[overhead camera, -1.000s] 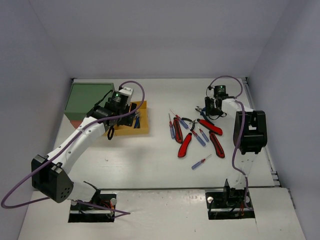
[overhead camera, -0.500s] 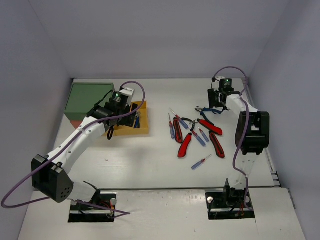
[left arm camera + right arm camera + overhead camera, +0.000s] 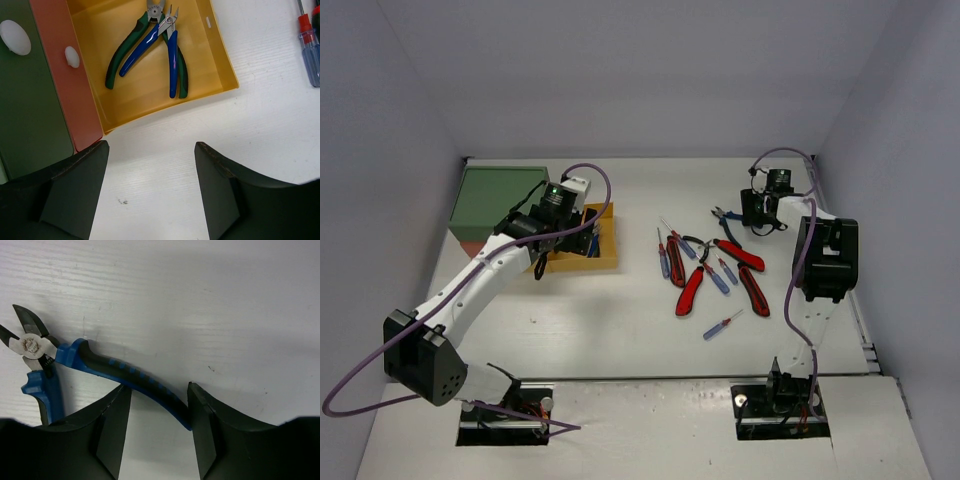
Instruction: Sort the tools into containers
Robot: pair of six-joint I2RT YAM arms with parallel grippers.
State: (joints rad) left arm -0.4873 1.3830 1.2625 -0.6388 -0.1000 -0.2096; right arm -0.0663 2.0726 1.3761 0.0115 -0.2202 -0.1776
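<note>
Pickup step: we are holding the right gripper, jaws partly apart, astride one handle of the blue-black pliers near the table far right edge. Next probably needs closing, lifting; the left gripper is hovering part-open beside the yellow drawer.

No words or nos. to read in any pic.
Round metal bit on the blue-and-black pliers has pale marks, too blurry to read. Small white mark on the wall of the yellow drawer is too tiny to tell if it's a letter or a sign.
</note>
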